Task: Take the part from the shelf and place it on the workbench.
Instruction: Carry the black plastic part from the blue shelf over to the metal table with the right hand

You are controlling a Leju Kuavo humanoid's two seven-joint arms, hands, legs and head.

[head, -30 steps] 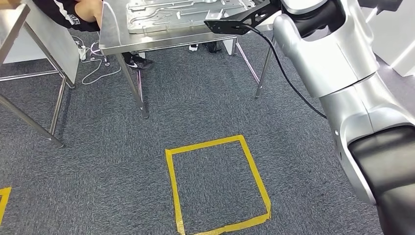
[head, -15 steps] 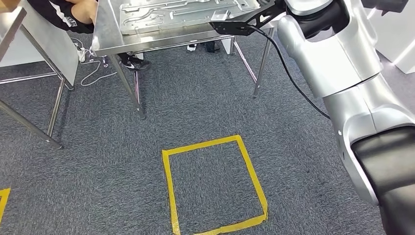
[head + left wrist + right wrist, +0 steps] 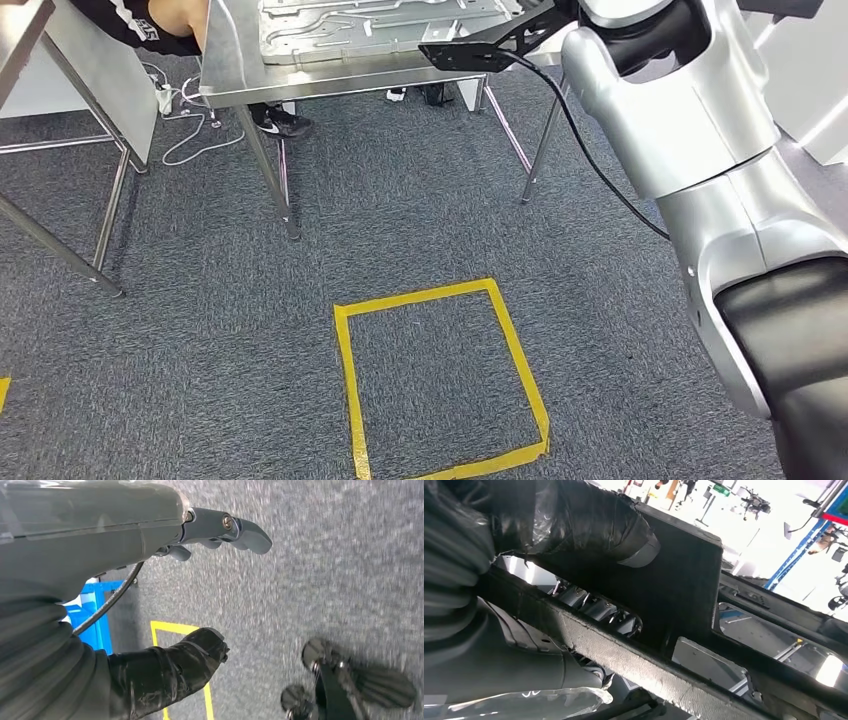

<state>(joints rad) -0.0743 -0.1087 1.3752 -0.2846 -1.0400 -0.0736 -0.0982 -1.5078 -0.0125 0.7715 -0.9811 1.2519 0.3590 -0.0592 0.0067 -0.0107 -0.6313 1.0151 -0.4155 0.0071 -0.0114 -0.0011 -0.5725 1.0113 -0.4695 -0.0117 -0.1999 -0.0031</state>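
Right wrist view: the right hand (image 3: 589, 535) grips a flat black part (image 3: 679, 590), thumb over one face, fingers (image 3: 599, 611) under. Head view shows the part (image 3: 480, 45) held over the steel workbench (image 3: 235, 85) edge. It looks stiff and light; holding near one end may let it tip. Left hand (image 3: 200, 595) hangs open above carpet (image 3: 400, 200).

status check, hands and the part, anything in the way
Right hand grips the black part, held over the workbench edge. Left hand open, hanging over carpet. A silver metal panel already covers the workbench top.
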